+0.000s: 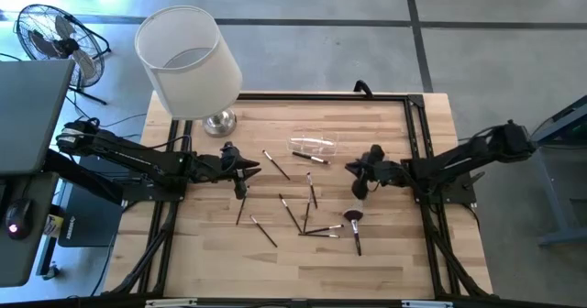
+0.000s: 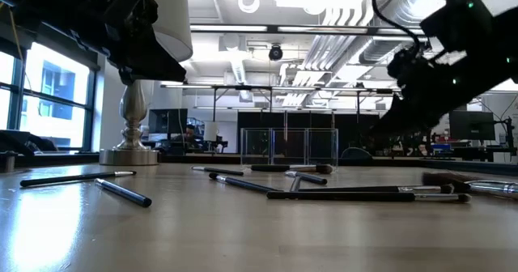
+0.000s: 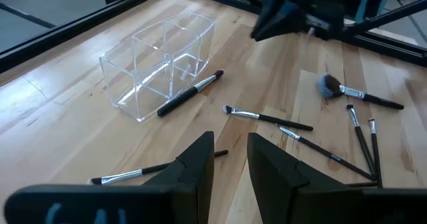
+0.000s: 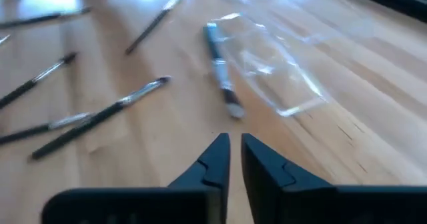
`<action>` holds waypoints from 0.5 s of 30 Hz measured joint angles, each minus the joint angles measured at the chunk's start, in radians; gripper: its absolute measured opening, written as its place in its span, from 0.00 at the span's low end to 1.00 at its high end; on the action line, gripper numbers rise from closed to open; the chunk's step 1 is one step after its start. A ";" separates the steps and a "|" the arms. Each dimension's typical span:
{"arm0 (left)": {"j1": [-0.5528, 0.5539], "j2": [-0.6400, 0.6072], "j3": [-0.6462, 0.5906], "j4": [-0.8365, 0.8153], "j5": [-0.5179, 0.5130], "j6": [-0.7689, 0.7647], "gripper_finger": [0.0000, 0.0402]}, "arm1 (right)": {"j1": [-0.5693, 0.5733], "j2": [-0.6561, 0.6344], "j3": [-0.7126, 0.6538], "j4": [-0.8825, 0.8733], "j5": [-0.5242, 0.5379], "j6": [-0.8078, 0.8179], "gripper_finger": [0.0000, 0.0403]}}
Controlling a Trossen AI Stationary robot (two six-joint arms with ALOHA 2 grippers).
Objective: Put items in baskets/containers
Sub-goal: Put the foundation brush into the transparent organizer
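Observation:
Several slim makeup brushes (image 1: pixel 303 218) lie flat and scattered on the wooden table. One with a fluffy reddish-brown head (image 1: pixel 354 217) lies near the right side. The clear plastic holder (image 1: pixel 315 145) stands at the far middle, and one dark brush (image 3: pixel 190 94) lies against its near side. My left gripper (image 3: pixel 231 147) hovers left of the holder, its fingers a narrow gap apart, over a thin brush (image 3: pixel 133 174). My right gripper (image 4: pixel 234 143) hovers right of the holder, shut and empty, pointing at the brush beside the holder (image 4: pixel 220 71).
A lamp with a big white shade (image 1: pixel 188 60) and a silver base (image 1: pixel 218 122) stands at the far left corner. A black frame (image 1: pixel 417 129) runs along the table's far and right edges. Bare wood lies along the near edge (image 1: pixel 303 271).

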 joint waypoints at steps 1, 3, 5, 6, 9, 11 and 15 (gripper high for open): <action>0.000 0.000 0.000 -0.002 0.000 0.000 0.22 | -0.002 0.021 -0.014 0.047 -0.002 0.016 0.13; 0.000 0.000 0.000 -0.002 -0.012 0.001 0.22 | -0.002 0.076 -0.030 0.121 -0.020 0.010 0.18; 0.000 0.000 0.000 -0.002 -0.035 0.001 0.22 | 0.000 0.143 -0.034 0.177 -0.034 -0.015 0.23; 0.000 0.000 0.000 -0.002 -0.045 0.001 0.22 | 0.000 0.179 -0.032 0.207 -0.035 -0.032 0.26; 0.000 0.000 0.000 -0.002 -0.064 0.001 0.22 | 0.000 0.293 -0.011 0.300 -0.023 -0.112 0.33; 0.000 0.000 0.000 -0.002 -0.072 0.000 0.22 | -0.001 0.368 0.009 0.370 -0.015 -0.168 0.37; 0.000 0.000 0.000 -0.003 -0.077 0.000 0.22 | -0.002 0.510 0.071 0.414 0.009 -0.212 0.41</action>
